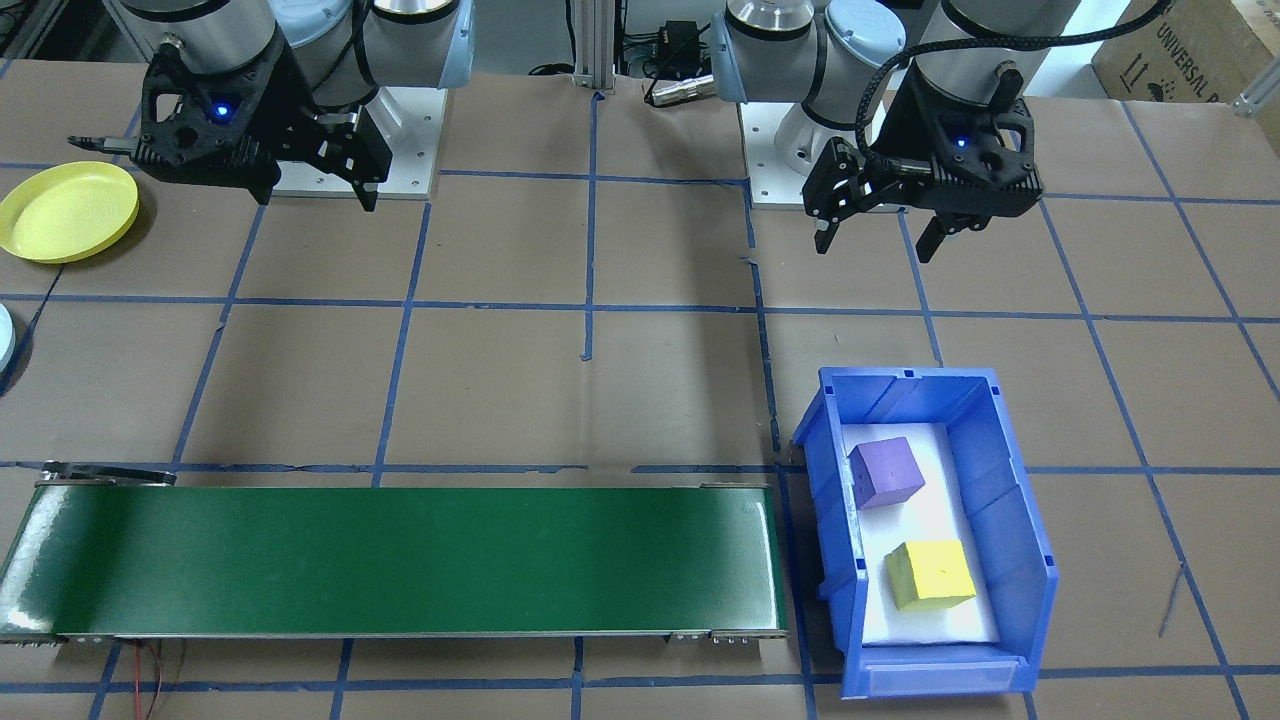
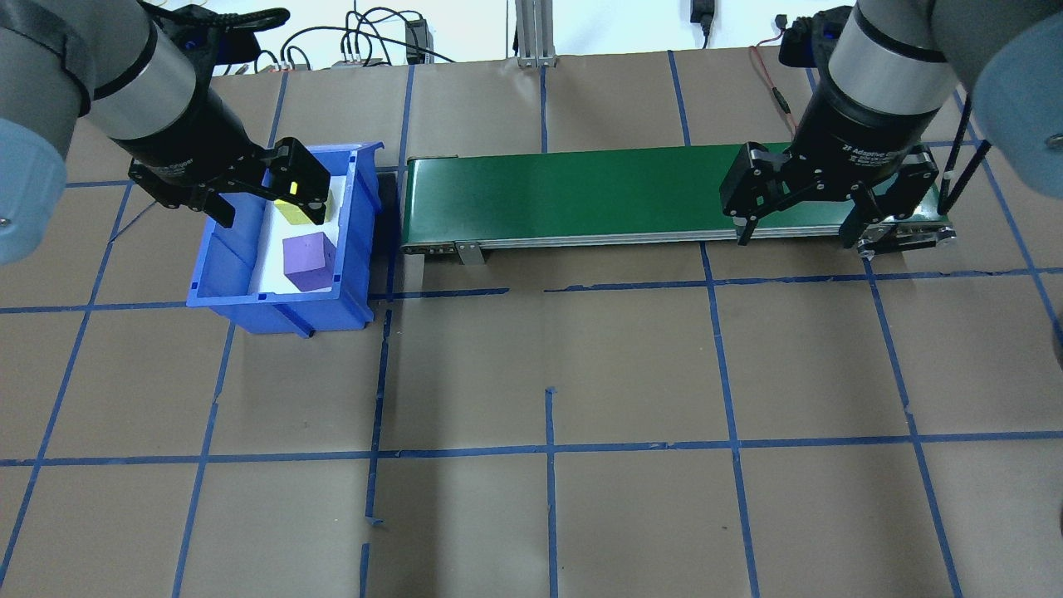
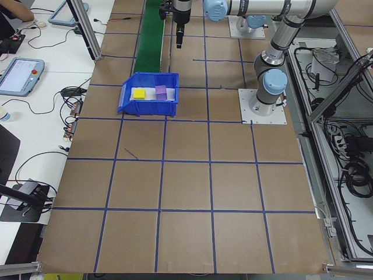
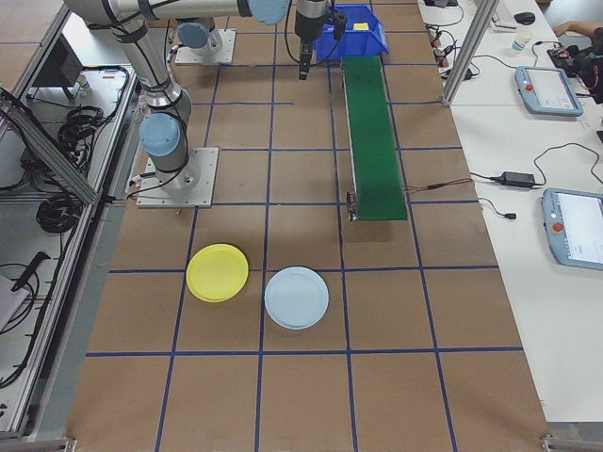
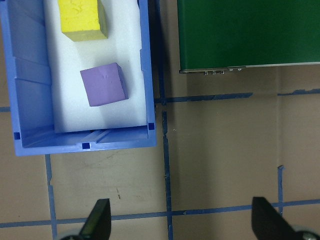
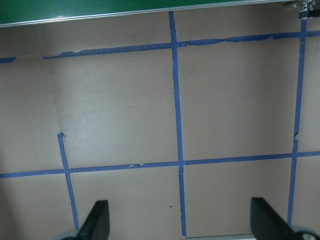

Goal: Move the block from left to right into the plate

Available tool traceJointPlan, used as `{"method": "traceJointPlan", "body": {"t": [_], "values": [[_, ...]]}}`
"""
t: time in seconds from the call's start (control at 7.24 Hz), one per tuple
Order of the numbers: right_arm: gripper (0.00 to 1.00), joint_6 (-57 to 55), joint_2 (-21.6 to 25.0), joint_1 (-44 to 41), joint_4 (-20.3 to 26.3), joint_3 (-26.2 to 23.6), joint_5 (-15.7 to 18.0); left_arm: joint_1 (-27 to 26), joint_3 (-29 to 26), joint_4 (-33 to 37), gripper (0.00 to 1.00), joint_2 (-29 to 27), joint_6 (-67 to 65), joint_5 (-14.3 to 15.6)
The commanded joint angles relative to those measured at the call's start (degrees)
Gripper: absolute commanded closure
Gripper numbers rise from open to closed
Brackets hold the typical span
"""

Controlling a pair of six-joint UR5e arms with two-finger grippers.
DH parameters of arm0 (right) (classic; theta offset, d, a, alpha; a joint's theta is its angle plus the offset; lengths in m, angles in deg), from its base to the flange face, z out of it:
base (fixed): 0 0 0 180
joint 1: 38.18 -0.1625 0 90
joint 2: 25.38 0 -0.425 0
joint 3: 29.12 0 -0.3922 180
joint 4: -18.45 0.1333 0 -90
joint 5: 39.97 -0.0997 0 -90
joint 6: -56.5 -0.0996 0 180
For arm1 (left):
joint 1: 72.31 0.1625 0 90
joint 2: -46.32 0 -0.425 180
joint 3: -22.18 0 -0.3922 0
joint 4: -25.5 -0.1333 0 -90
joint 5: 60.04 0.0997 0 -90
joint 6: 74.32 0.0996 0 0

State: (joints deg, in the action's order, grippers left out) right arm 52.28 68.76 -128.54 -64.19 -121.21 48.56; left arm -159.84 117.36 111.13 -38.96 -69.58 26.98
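Where legible, the cardboard box [image 1: 1185,55] reads "UNIVERSAL".

plate [image 1: 66,212]: yellow | bin [image 1: 1018,520]: blue | blocks: purple [image 1: 885,472], yellow [image 1: 930,575] | belt [image 1: 400,560]: green

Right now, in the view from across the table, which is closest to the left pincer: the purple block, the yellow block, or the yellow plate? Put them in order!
From the left pincer:
1. Purple block, in the blue bin's end nearer the robot.
2. Yellow block, same bin, its far end.
3. Yellow plate, at the table's other end, beside the right pincer.
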Motion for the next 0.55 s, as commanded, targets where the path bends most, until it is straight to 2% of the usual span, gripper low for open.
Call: {"method": "traceJointPlan", "body": {"t": [0.0,0.41], "values": [[0.0,0.0,-0.01,-0.08,0.02,-0.02,-0.11,-0.01,0.01,-0.03,0.0,-0.07,-0.26,-0.01],[0.0,0.0,-0.01,0.01,0.02,-0.02,-0.03,2.7,-0.43,-1.78,0.0,-0.5,0.97,-0.1]]}}
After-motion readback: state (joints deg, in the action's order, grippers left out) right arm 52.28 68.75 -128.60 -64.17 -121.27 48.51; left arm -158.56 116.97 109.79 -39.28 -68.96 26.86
